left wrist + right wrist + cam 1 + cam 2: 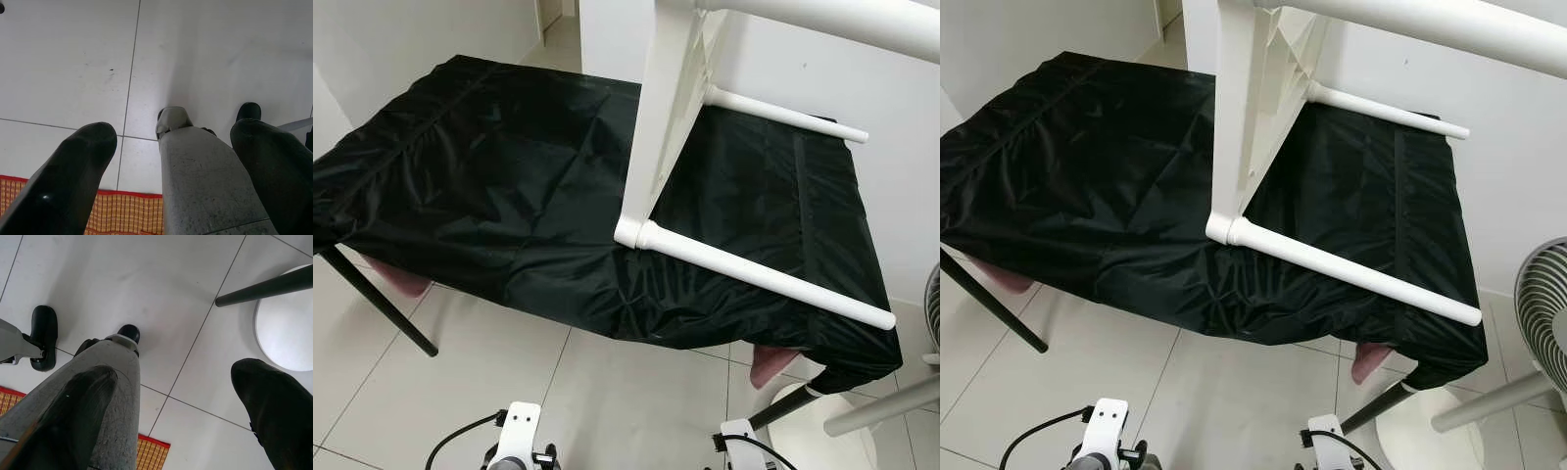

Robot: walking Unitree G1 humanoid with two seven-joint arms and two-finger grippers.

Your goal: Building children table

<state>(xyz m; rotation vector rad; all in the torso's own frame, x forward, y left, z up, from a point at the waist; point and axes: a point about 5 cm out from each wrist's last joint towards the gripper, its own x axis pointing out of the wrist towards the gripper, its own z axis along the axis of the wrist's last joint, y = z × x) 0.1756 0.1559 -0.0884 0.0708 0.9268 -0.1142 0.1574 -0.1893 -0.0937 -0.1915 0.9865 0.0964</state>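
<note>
White tiled floor (pixel 489 392) across the lower half of the head views, grey grout lines. Large table draped in glossy black crinkled cloth (pixel 489 186) from 9 to 3 o'clock, cloth hanging over the near edge; thin black metal leg (pixel 382 305) at 8 o'clock, another dark leg (pixel 1381 404) at 5 o'clock. Pink cushion-like edge (pixel 396 277) peeking under the cloth at 8 o'clock, a second pink bit (pixel 771 364) at 5 o'clock.

White children's table, plastic, partly built (pixel 671 108), lying tipped on the black cloth at 1 o'clock: flat white panel rising toward 12 o'clock, one round white leg (pixel 764 274) running from the panel's low corner toward 4 o'clock and resting on the cloth, a second round white leg (pixel 783 115) pointing to 3 o'clock, a third thick white tube (pixel 842 20) crossing the top at 1 o'clock. White wall (pixel 901 196) behind at 2–3 o'clock.

White fan with grille (pixel 1542 304) at 4 o'clock, round white base (pixel 822 431) on the floor at 5 o'clock.

Red and yellow checked woven mat (pixel 122 215) on the tiles, seen from the left wrist.

Left gripper (pixel 171 161) hanging low over the floor, fingers spread wide apart, nothing held; one black finger (pixel 68 181) over the mat edge. Right gripper (pixel 176 411) likewise low, fingers well apart, holding nothing, near the dark table leg and fan base. Both well apart from the children's table. Black cables (pixel 460 436) at the arm tops at 6 o'clock.
</note>
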